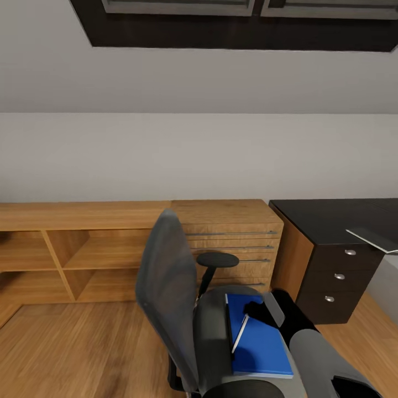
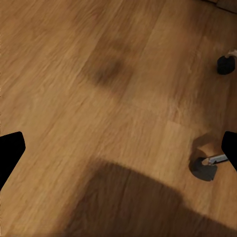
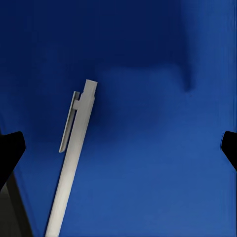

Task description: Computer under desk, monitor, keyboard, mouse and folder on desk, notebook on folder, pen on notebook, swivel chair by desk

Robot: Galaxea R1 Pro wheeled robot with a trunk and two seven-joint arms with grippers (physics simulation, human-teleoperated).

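Blue is what catches us first: the folder (image 1: 258, 337) lies flat on the seat of the swivel chair (image 1: 182, 309), at about 5 o'clock in the head view, with the pen (image 1: 240, 333) resting on top of it, slanted along its left half. In the right wrist view the pen (image 3: 71, 153) shows its clip and whitish barrel against the folder (image 3: 148, 123), and we see the right gripper (image 3: 118, 148) with its dark fingertips (image 3: 10, 150) spread wide to either side above it, holding nothing. The chair's tall grey back stands between us and the low wooden shelving (image 1: 66, 254) at 9 o'clock; one black armrest (image 1: 217, 260) rises in front of a wooden drawer unit (image 1: 235, 243) at the centre. The desk (image 1: 331, 221) sits at 3 o'clock, its black drawers with round silver knobs (image 1: 339, 276) facing us, and a thin grey slab, which we cannot identify, lies at its right edge.

The left gripper (image 2: 118, 148) hangs over bare wooden floor (image 2: 74, 74), its fingers apart and empty, with two chair casters (image 2: 203, 168) near one side. The wall behind is plain pale grey, with a dark-framed window at 12 o'clock. We can read no writing or labels anywhere
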